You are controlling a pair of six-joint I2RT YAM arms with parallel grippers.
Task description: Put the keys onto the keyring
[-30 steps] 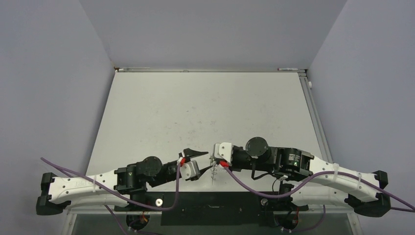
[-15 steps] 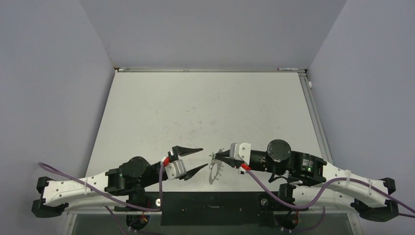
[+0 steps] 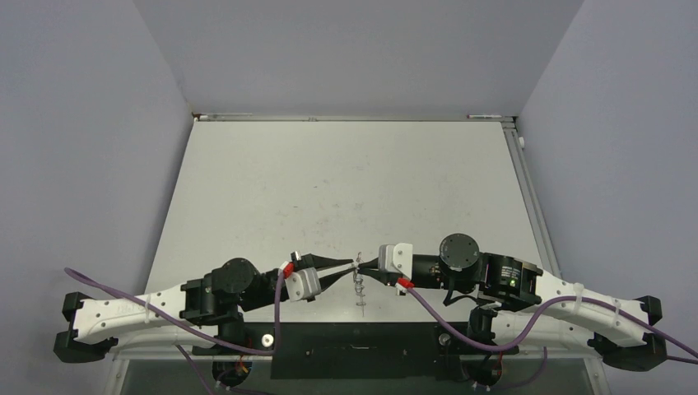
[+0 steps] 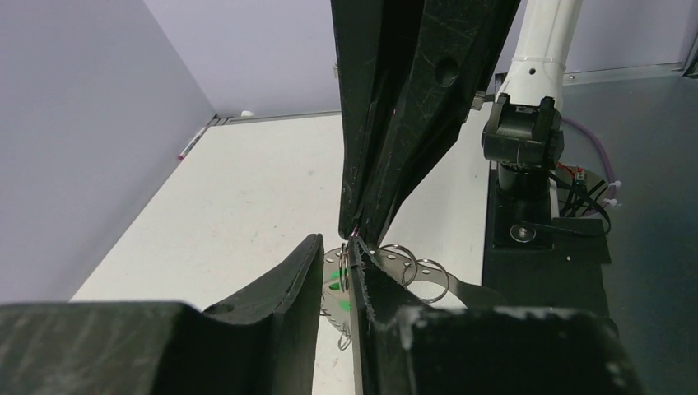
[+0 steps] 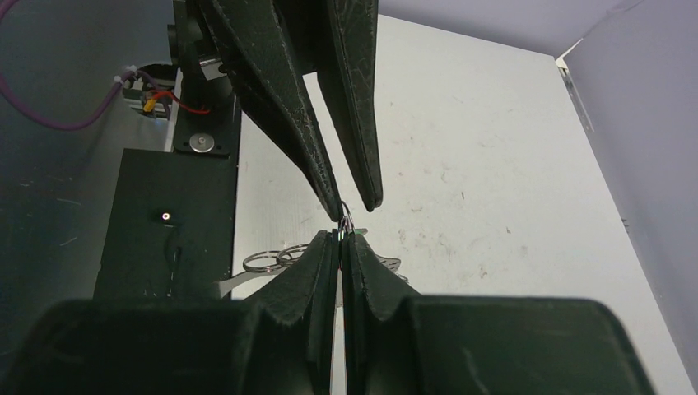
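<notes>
The keyring [image 3: 360,286], a flat grey ring edged with tiny wire loops, hangs edge-on between the two arms near the table's front. My right gripper [image 3: 364,265] is shut on its top rim; the right wrist view shows those jaws [image 5: 341,237] pressed together with the keyring [image 5: 387,262] behind them. My left gripper [image 3: 350,265] meets it tip to tip, jaws a narrow gap apart [image 4: 336,247]. In that gap stand one wire loop and bright green patches of the key [image 4: 336,278] against the keyring [image 4: 388,257]. Most of the key is hidden.
The black base plate [image 3: 354,350] runs along the near edge just below the grippers. Purple cables [image 3: 428,309] loop off both arms. A pen [image 3: 486,116] lies along the far edge. Lilac walls enclose three sides.
My left gripper swung right to the keyring's rim and its jaws narrowed from wide to a small gap. The right gripper turned the ring edge-on.
</notes>
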